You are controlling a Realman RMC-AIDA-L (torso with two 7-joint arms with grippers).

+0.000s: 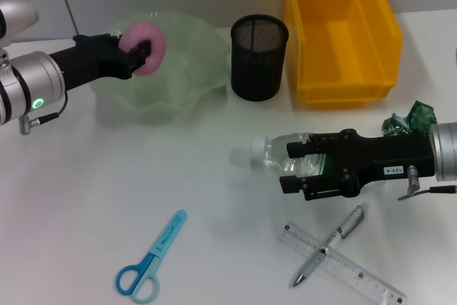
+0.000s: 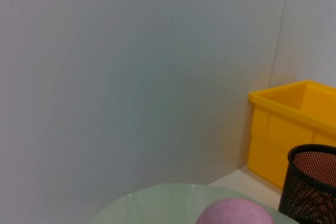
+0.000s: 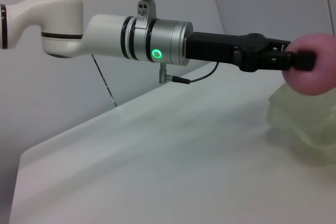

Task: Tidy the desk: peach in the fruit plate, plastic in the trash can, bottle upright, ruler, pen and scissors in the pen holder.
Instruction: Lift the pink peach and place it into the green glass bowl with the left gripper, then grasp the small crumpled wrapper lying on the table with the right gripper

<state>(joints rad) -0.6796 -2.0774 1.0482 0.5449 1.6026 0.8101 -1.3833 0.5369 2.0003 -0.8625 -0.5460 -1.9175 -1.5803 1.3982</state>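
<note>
My left jaws point(image 1: 141, 53) are clamped on the peach point(image 1: 148, 48) — a soft pink, matte, rounded thing — and I hold it above the pale green fruit plate point(image 1: 187, 48), over its left side. The plate is translucent with a wavy, ruffled rim. My right jaws point(image 1: 294, 164) are spread wide above the clear bottle point(image 1: 275, 153), which lies on its side on the counter point(image 1: 86, 198) with its white cap pointing to my left; I cannot tell whether the fingers touch it.

The head view alone shows the whole layout: the black mesh pen holder point(image 1: 258, 56) just right of the plate, the yellow trash can point(image 1: 341, 30) beside that, crumpled green plastic point(image 1: 408, 121) by my right wrist, the blue scissors point(image 1: 151, 256) at the near left, and the pen point(image 1: 330, 243) lying across the clear ruler point(image 1: 341, 262) at the near right. The left wrist view shows only the top of the peach point(image 2: 233, 212) above the plate's rim point(image 2: 152, 198), with the holder point(image 2: 310, 182) and the can point(image 2: 291, 129) against the wall. The right wrist view shows my left jaws point(image 3: 299, 60) from the side, pinching the peach point(image 3: 317, 66) over the plate's edge point(image 3: 299, 116).

Bare counter lies between the plate and the scissors — and along the left edge.
</note>
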